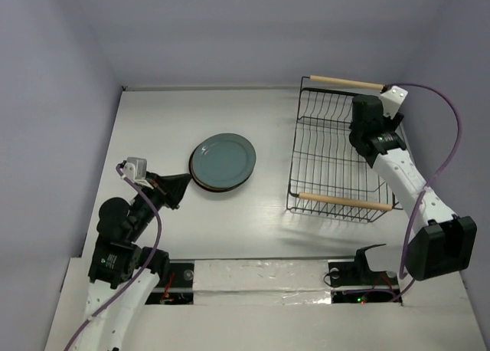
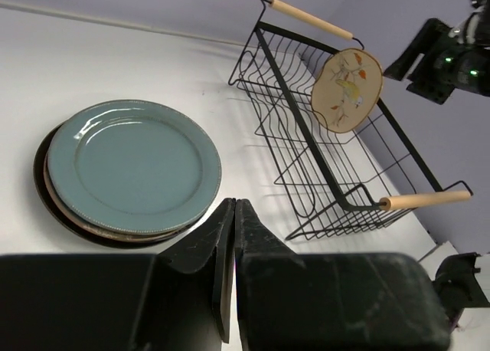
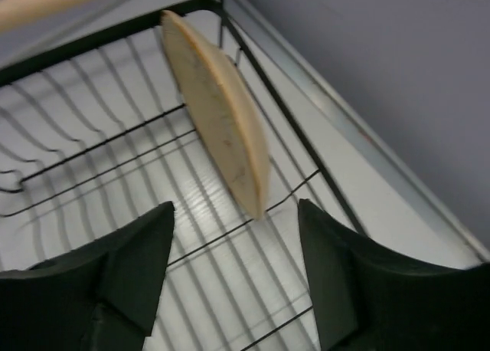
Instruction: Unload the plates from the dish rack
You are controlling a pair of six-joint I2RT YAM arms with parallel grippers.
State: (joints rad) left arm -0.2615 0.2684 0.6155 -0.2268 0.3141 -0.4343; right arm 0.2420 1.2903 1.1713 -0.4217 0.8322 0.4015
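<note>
One plate, a tan plate with a leaf motif [image 2: 346, 88], stands on edge in the dish rack [image 1: 325, 163]. It is tilted and sits near the rack's far end, close to the far wooden handle [image 1: 346, 81]. The rack lies along the right edge of the tabletop [image 1: 153, 121], toward its far right corner. The right gripper [image 3: 235, 213] reaches down into the rack with its fingers [image 3: 134, 270] spread wide, one on each side of the tan plate's lower rim, and neither visibly touches it. A stack of plates [image 1: 220, 184] lies flat near the middle of the tabletop, left of the rack and apart from it. The teal plate [image 1: 223, 158] is on top, with a pale rim and a dark rim showing beneath it; how many plates the stack holds cannot be told. The left gripper [image 2: 234, 207] hovers just off the stack's near left side, toward the tabletop's near left corner. Its fingers are pressed together with nothing between them, and they are not touching the plates.
</note>
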